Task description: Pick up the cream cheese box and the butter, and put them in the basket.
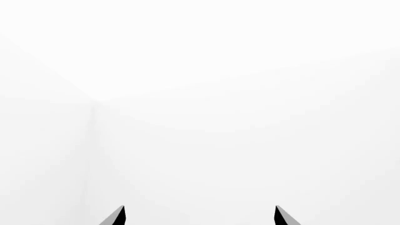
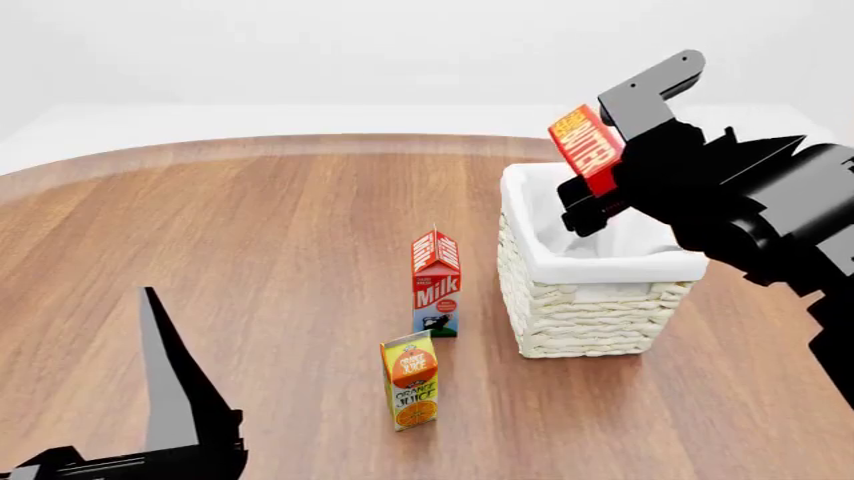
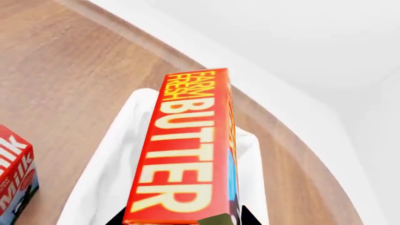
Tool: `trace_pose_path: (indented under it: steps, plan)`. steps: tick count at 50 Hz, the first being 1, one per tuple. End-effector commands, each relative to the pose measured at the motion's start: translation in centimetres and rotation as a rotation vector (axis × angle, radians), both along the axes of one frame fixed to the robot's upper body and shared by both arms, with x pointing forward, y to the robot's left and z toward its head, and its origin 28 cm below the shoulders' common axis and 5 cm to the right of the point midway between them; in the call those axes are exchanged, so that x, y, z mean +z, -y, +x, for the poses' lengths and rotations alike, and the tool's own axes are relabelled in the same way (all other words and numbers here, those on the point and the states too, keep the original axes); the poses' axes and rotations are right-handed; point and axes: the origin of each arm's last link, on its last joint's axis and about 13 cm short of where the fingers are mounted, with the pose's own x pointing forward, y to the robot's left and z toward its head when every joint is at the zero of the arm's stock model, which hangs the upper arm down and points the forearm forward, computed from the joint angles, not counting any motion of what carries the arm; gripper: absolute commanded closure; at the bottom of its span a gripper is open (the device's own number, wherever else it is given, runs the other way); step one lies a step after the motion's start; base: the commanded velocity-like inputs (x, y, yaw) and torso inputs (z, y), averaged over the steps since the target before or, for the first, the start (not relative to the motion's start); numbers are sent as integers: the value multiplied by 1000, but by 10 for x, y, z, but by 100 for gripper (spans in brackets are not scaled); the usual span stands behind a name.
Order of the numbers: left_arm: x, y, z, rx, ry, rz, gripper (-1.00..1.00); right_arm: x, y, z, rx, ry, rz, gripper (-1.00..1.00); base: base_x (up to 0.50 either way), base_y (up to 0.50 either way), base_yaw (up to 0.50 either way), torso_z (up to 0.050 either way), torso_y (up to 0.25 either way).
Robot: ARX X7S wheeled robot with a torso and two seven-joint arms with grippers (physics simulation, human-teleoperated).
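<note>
My right gripper is shut on the butter, a red-orange box with yellow lettering. It holds the box tilted in the air above the far side of the white wicker basket. In the right wrist view the butter fills the middle between the gripper's dark fingertips, with the basket's white lining beneath it. My left gripper is low at the near left, far from the basket. In its wrist view the left gripper is open and faces only white walls. The cream cheese box is out of view.
A red milk carton stands just left of the basket, and an orange juice carton stands nearer to me. Both are upright on the round wooden table. The milk carton also shows in the right wrist view.
</note>
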Motion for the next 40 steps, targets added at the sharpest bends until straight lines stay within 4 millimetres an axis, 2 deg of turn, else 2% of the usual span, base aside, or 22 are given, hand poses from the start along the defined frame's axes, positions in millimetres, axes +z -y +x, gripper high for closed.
trace_pose_path:
  steps: [1,27,28,40]
  plan:
    - [2,-1,0,7,34,8,-100,7,-1,4,-11,64,-19,100,0,0,0,0,0]
    - [2,0,-1,4,34,13,-100,6,1,5,-28,67,-14,100,0,0,0,1,2]
    - [2,0,-1,4,33,13,-100,7,1,5,-25,67,-10,-100,0,0,0,0,0]
    - [1,0,0,2,34,15,-100,9,1,5,-30,72,-7,-100,0,0,0,0,0]
